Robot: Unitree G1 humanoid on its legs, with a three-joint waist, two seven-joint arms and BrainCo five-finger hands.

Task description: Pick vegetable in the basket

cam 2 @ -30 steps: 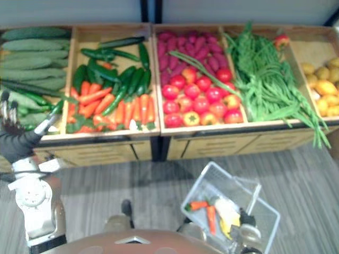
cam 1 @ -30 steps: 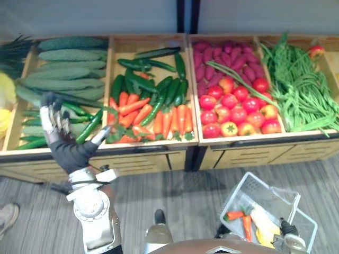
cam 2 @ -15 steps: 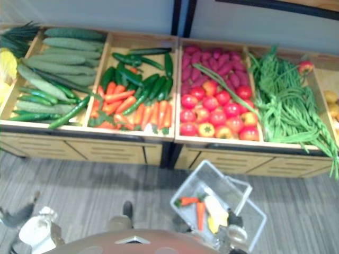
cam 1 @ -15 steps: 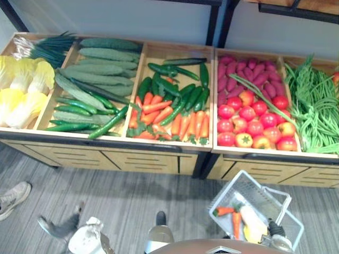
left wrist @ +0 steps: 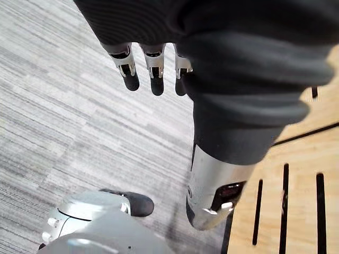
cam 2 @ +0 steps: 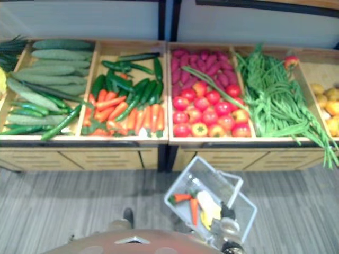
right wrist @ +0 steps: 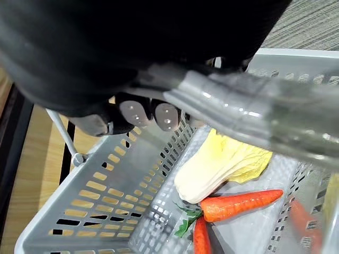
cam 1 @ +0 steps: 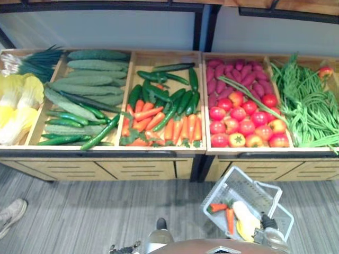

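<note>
Right robot hand [right wrist: 142,112] round basket handle [right wrist: 249,115]

Bright, even light falls from above on the vegetable crates [cam 1: 159,153] across the upper frame, and the tomatoes [cam 1: 238,114] carry small highlights. A soft shadow lies on the grey floor [cam 1: 79,211] under the crate fronts. In the right wrist view, glare streaks the clear basket handle [right wrist: 254,114].
</note>
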